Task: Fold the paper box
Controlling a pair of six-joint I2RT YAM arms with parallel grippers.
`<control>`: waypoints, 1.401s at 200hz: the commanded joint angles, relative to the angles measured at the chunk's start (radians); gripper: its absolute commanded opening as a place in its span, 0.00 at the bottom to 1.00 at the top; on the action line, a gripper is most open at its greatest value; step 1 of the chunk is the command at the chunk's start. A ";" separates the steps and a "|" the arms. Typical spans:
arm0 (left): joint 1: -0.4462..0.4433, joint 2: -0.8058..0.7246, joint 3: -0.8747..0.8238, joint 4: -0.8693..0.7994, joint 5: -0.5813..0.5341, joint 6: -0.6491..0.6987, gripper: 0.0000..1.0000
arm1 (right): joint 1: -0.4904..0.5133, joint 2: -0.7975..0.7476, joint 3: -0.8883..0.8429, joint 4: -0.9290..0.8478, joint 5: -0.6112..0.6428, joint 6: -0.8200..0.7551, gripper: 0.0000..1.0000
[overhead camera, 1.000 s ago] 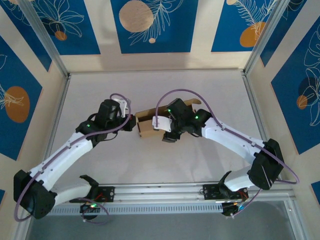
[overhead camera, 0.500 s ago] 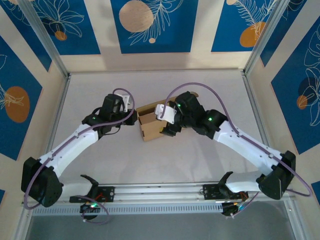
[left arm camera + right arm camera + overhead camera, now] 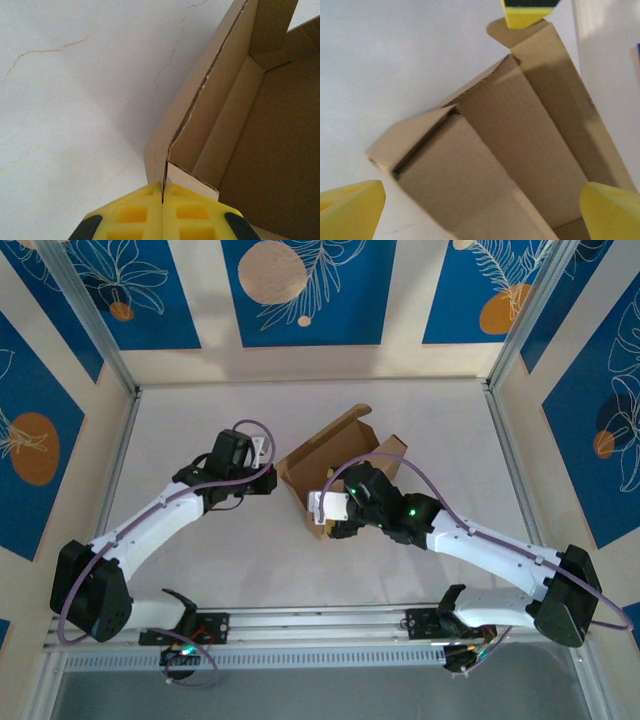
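Over the last second the right jaws let go and spread wide. The right wrist turned nearly in place, and the paper box [image 3: 330, 455] swung round with its lid raised. The right jaws hung released above the open tray, their yellow pads [image 3: 351, 207] well apart on either side of it, gripping nothing. The left jaws were clenched, their tips at the box's left corner; whether any cardboard was nipped between them could not be told. The box sat mid-way across the desk [image 3: 290, 570], between the two wrists. With only that corner contact, the light box could probably skid or pivot, and its creased walls might spring back unfolded. The left arm reached forward with its wrist turned inward. The right arm lay long and low, its forearm angled leftward.
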 commanded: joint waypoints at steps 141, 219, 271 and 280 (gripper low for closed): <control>0.006 0.039 0.087 -0.066 -0.001 0.153 0.00 | -0.225 -0.082 0.176 -0.270 -0.138 -0.438 0.99; -0.061 0.084 0.175 -0.117 -0.041 0.230 0.00 | -0.240 0.136 0.267 -0.265 -0.169 -0.507 0.99; -0.161 0.075 0.201 -0.169 -0.063 0.354 0.00 | -0.248 0.215 0.269 -0.102 -0.132 -0.533 0.99; -0.177 0.072 0.204 -0.179 -0.065 0.377 0.00 | -0.252 0.235 0.282 -0.099 -0.131 -0.531 0.99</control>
